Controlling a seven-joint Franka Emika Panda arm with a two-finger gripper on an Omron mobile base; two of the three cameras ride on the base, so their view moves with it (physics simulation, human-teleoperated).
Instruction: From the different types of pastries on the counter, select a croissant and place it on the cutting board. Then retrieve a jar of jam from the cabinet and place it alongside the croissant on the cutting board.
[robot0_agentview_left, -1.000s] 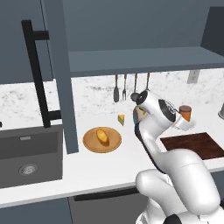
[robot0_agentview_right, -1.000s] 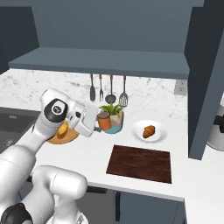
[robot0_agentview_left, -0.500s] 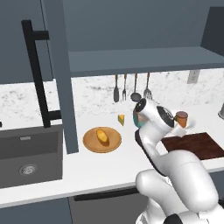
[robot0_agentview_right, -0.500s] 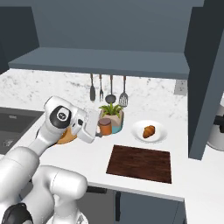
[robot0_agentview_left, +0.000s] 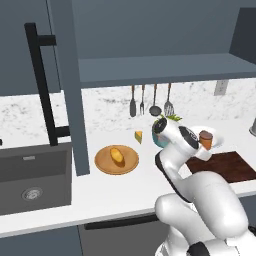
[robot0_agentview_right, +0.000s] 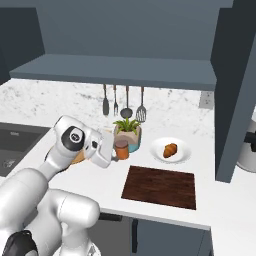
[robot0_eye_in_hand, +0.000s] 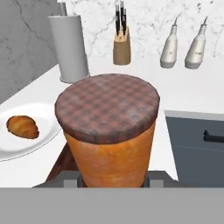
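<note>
My gripper (robot0_agentview_right: 118, 150) is shut on the jar of jam (robot0_agentview_right: 121, 149), an orange-brown cylinder with a checked lid (robot0_eye_in_hand: 107, 107). It holds the jar upright above the counter, just left of the dark cutting board (robot0_agentview_right: 160, 186). In the left base view the jar (robot0_agentview_left: 205, 138) hangs over the board's (robot0_agentview_left: 227, 166) far left corner. The orange-brown croissant (robot0_agentview_right: 170, 149) lies on a white plate (robot0_agentview_right: 184, 156) behind the board, and it shows left of the jar in the hand view (robot0_eye_in_hand: 22, 126). The paler golden pastry (robot0_agentview_left: 117, 156) rests on the round wooden plate (robot0_agentview_left: 102, 165).
A potted plant (robot0_agentview_right: 127, 134) stands right behind the jar. A cheese wedge (robot0_agentview_left: 138, 136) lies near the backsplash, with utensils (robot0_agentview_left: 150, 100) hanging above it. The open cabinet door (robot0_agentview_left: 70, 90) stands at the left by the sink (robot0_agentview_left: 30, 175). A paper towel roll (robot0_eye_in_hand: 69, 46), knife block (robot0_eye_in_hand: 121, 48) and bottles (robot0_eye_in_hand: 169, 48) stand further along.
The gripper has come down a little with the jar still in it. The arm's forearm has swung lower towards the board. The pastries and plates have not moved.
</note>
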